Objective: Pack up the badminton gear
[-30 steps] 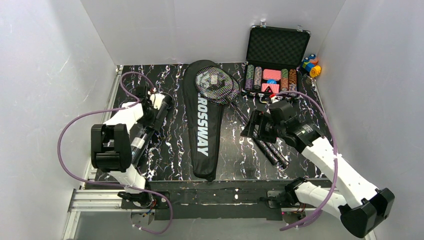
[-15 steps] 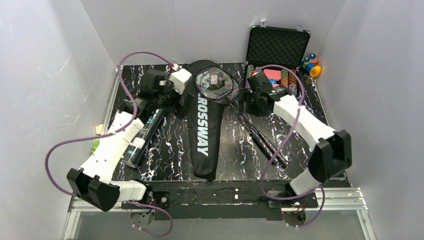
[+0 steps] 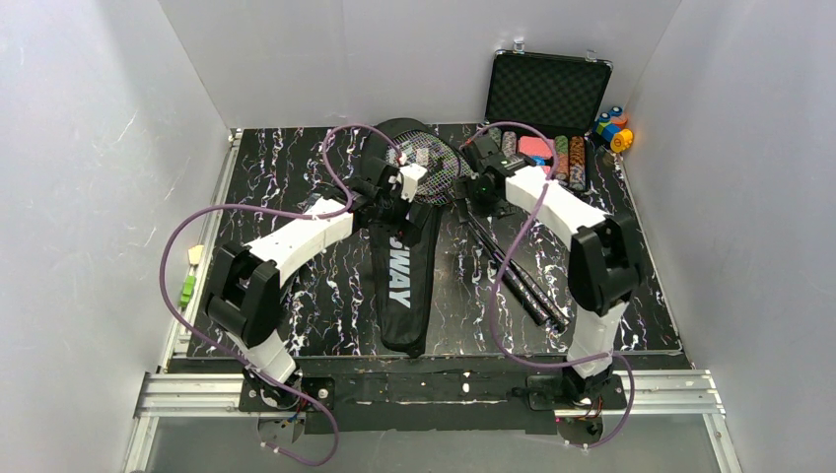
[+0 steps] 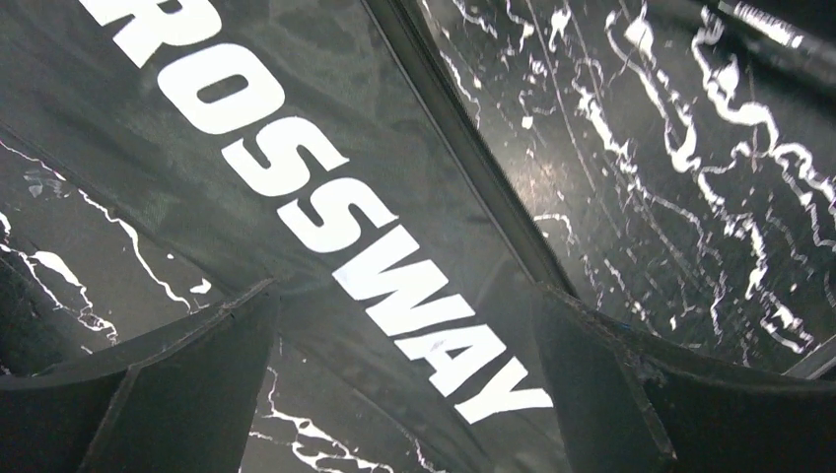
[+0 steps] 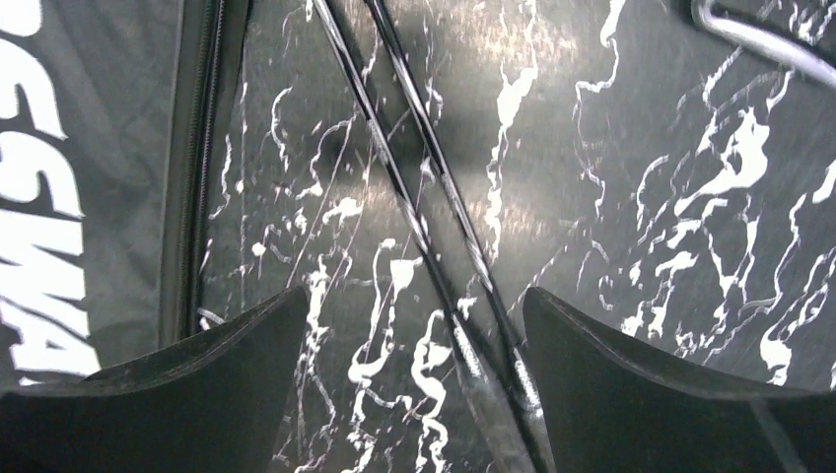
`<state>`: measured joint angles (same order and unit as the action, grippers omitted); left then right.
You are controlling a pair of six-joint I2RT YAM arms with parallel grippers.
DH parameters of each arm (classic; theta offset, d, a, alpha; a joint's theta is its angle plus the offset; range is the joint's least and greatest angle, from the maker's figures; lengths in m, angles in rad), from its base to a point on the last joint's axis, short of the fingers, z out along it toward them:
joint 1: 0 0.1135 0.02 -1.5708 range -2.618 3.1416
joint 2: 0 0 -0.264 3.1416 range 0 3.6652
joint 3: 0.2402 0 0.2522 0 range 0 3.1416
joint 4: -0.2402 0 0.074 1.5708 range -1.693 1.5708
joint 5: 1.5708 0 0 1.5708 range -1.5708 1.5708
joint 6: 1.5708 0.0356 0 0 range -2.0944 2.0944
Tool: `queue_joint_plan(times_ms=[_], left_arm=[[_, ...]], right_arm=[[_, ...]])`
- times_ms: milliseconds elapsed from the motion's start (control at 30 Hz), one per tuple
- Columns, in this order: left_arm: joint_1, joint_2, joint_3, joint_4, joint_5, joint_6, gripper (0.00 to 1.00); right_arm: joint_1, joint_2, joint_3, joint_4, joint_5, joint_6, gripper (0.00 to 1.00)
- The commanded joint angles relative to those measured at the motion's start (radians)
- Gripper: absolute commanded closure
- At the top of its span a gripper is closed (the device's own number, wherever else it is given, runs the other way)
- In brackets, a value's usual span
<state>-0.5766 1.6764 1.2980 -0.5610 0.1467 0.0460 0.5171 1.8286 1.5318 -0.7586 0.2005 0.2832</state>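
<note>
Lately both arms have swung in from the flanks of the table (image 3: 296, 168) to its centre. The long black "CROSSWAY" bag (image 3: 399, 281) lies unmoved down the middle, from 12 to 6 o'clock. The two racquets (image 3: 431, 166) rest their heads on its top end, handles trailing toward 4 o'clock. The left gripper (image 4: 404, 296) now hovers over the bag's lettering, fingers spread fully and holding nothing. The right gripper (image 5: 414, 301), equally wide and empty, hangs above the side-by-side shafts (image 5: 419, 227) just at 3 o'clock of the bag. Judging by this, bagging the racquets is about to begin.
</note>
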Motion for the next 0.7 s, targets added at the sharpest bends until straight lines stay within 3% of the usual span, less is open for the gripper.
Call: queue_joint_plan(times_ms=[0,433,600,667], left_arm=[[0.001,-0.018,-0.031,0.142,-0.005,-0.1,0.02],[0.014,0.01,-0.074,0.167,-0.022,-0.129,0.02],[0.018,0.037,-0.069,0.171,-0.053,-0.126,0.02],[0.019,0.076,-0.069,0.19,-0.069,-0.119,0.02]], right_arm=[[-0.001,0.109,0.11,0.013,0.014,-0.107,0.11],[-0.004,0.337,0.228,0.084,0.006,-0.205,0.21],[-0.032,0.388,0.274,0.093,-0.025,-0.195,0.47],[-0.057,0.393,0.265,0.106,-0.053,-0.171,0.67]])
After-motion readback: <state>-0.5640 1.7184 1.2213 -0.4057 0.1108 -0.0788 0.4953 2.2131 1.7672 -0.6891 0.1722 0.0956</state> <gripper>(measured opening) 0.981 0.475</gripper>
